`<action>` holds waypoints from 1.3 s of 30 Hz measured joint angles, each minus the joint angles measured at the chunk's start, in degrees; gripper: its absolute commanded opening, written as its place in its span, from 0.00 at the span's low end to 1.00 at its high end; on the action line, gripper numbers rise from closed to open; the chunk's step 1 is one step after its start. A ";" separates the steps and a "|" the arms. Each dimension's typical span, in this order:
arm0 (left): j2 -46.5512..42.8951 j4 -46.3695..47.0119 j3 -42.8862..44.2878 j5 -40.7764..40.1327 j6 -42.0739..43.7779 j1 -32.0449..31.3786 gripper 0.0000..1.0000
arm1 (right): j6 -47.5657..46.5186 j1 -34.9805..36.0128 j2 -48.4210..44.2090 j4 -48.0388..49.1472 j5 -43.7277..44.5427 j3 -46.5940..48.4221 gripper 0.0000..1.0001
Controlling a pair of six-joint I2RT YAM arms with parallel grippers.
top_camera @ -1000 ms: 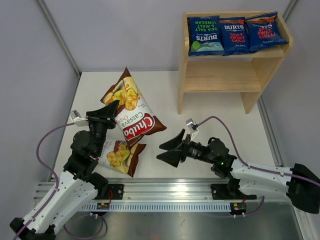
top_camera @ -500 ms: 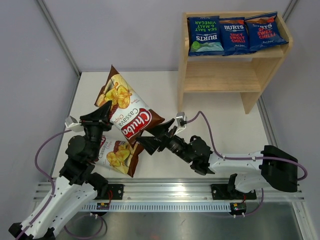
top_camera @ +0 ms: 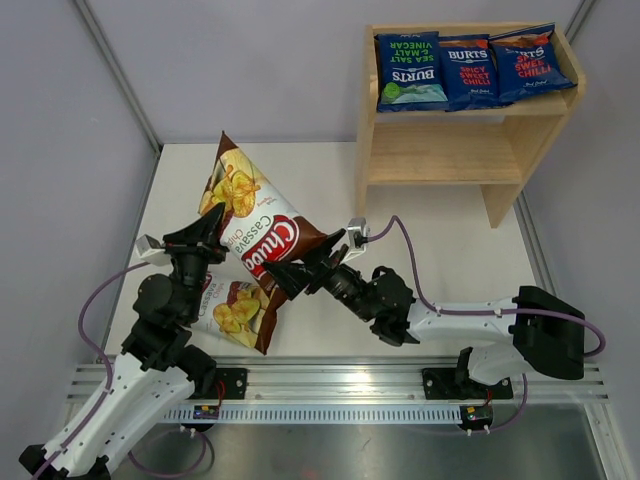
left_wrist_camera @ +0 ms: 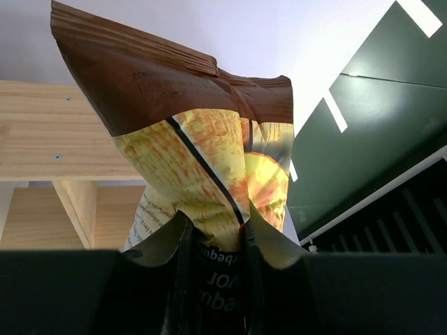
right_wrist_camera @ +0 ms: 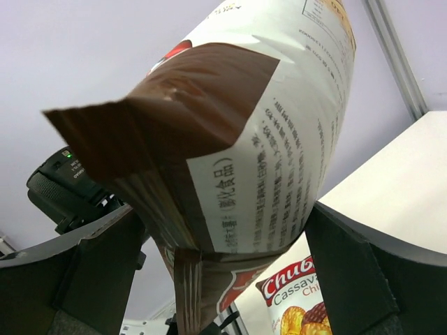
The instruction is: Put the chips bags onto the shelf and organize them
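Note:
My left gripper (top_camera: 211, 232) is shut on the lower edge of a brown-and-white Chuba bag (top_camera: 247, 205) and holds it tilted in the air above the table. In the left wrist view the bag (left_wrist_camera: 202, 160) rises from between the pads (left_wrist_camera: 180, 272). My right gripper (top_camera: 291, 266) is open, its fingers (right_wrist_camera: 363, 272) wide apart on either side of that bag's (right_wrist_camera: 279, 139) sealed end. A second Chuba bag (top_camera: 236, 311) lies flat on the table below. Three dark blue Burts bags (top_camera: 468, 70) lie side by side on the top tier of the wooden shelf (top_camera: 455, 150).
The shelf stands at the far right of the white table (top_camera: 330, 170); its lower tier (top_camera: 440, 165) holds nothing. Grey walls close in the left and back sides. The metal rail (top_camera: 340, 385) with both arm bases runs along the near edge.
My right arm swung left from mid-table until its open fingers straddled the held bag's end. My left gripper raised the bag slightly.

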 measured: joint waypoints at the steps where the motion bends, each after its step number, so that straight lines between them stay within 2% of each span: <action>1: -0.04 0.42 -0.48 0.26 -0.42 -0.04 0.00 | -0.52 -0.02 -0.02 0.04 -0.22 0.11 0.99; 4: -0.37 1.46 -1.70 0.87 -1.22 -0.04 0.00 | -1.33 -0.48 -0.24 -1.16 -1.01 0.26 0.98; 5: -0.61 1.75 -2.14 0.94 -1.29 -0.04 0.00 | -1.33 -0.74 -0.50 -2.08 -1.40 0.42 0.95; 6: -0.76 1.95 -2.51 1.05 -1.42 -0.04 0.00 | -1.31 -1.05 -0.92 -3.04 -1.79 0.48 0.85; 8: -1.09 2.32 -3.32 1.38 -1.68 -0.07 0.00 | -1.36 -1.64 -1.84 -4.72 -2.29 0.48 0.75; 10: -1.38 2.45 -3.89 1.75 -1.86 -0.04 0.00 | -1.51 -2.25 -2.67 -6.40 -3.02 0.48 0.58; 13: -1.75 3.52 -4.81 2.23 -1.86 -0.07 0.07 | -1.70 -3.04 -3.30 -8.00 -4.11 0.46 0.42; 16: -1.81 4.81 -5.68 2.51 -1.36 -0.04 0.36 | -1.99 -3.89 -3.89 -9.46 -5.14 0.46 0.30; 17: -1.81 5.18 -5.81 2.56 -0.72 -0.04 0.51 | -2.21 -4.11 -4.13 -9.92 -5.51 0.46 0.29; 19: -1.92 5.57 -5.92 2.75 0.44 -0.04 0.62 | -2.43 -4.52 -4.94 -10.78 -5.90 0.35 0.27; 20: -1.92 5.77 -5.92 2.97 0.96 -0.04 0.79 | -2.58 -4.70 -5.70 -11.30 -6.27 0.13 0.27; 22: -1.92 5.70 -5.92 3.89 2.43 -0.13 0.95 | -2.69 -4.79 -7.28 -11.91 -6.62 -0.61 0.26; 23: -1.92 5.42 -5.92 4.52 2.99 -0.28 0.99 | -2.71 -4.79 -8.31 -12.44 -6.73 -1.05 0.25; 27: -2.05 1.68 -5.07 5.97 6.12 -1.07 0.99 | -2.62 -4.87 -13.33 -16.57 -6.47 -3.52 0.23; 31: -4.52 -7.10 -3.10 4.98 12.11 -1.31 0.99 | -1.16 -4.96 -23.23 -22.67 -5.16 -8.52 0.21; 36: -8.44 -16.90 -1.27 2.25 21.31 -1.31 0.99 | 1.79 -5.09 -46.36 -33.05 -0.68 -18.69 0.20; 37: -8.98 -18.58 -0.90 1.88 23.50 -1.31 0.99 | 2.21 -5.14 -52.13 -36.33 0.68 -20.24 0.15; 39: -9.31 -21.40 -0.02 1.57 27.47 -1.31 0.99 | 2.62 -5.18 -62.55 -43.01 4.33 -21.66 0.15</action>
